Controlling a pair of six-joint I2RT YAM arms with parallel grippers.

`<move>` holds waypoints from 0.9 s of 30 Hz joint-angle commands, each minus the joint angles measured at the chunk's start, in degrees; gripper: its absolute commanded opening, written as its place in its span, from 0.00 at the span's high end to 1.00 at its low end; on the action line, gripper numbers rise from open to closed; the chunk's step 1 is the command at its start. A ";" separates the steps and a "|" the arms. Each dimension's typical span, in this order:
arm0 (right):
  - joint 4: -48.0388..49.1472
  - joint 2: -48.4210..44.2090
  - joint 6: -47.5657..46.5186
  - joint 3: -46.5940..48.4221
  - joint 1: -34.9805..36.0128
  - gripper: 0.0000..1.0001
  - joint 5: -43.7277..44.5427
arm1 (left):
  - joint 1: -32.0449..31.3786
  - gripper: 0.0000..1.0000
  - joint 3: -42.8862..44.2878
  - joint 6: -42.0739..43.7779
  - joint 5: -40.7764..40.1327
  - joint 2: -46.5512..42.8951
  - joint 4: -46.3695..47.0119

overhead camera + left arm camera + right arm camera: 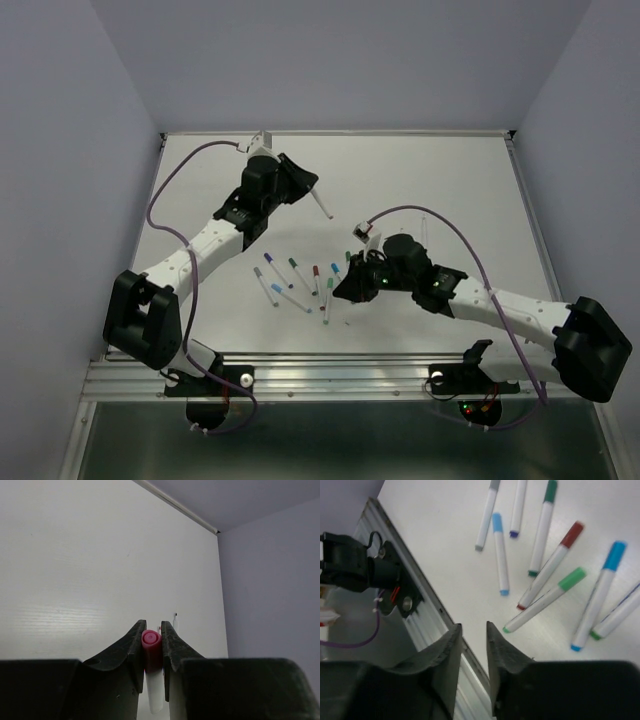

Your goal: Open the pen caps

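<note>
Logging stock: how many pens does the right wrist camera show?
8: grey, purple, dark green on top; light blue, red, light green central; blue, another right. Others possibly offscreen.

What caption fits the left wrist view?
Left gripper clamps a pink-capped white pen over the table.

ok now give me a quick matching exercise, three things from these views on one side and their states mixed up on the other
Things:
1. left gripper
2. right gripper
3. red-capped pen

States:
a. lying on the table
b. shut on the pink-capped pen
c. holding nothing, jaws slightly apart

Pairs: 1-b, 2-c, 3-a
</note>
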 commanded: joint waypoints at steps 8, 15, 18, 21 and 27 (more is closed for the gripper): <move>-5.05 1.18 -15.00 17.04 -0.06 0.45 21.93 | -0.40 1.00 -4.19 2.08 9.11 -6.60 2.89; -5.67 9.52 -20.63 27.06 -1.12 0.39 21.93 | -1.45 1.00 -5.95 1.29 9.90 -9.24 2.71; -5.67 12.34 -21.69 30.32 -1.73 0.39 20.79 | -1.89 1.00 -6.39 1.29 10.43 -10.03 2.71; -5.58 14.80 -22.30 32.78 -2.26 0.43 19.39 | -2.33 1.00 -6.56 1.12 10.43 -10.82 2.71; -5.58 15.95 -21.87 34.02 -2.26 0.95 16.48 | -2.60 1.00 -6.83 1.03 10.43 -11.96 2.27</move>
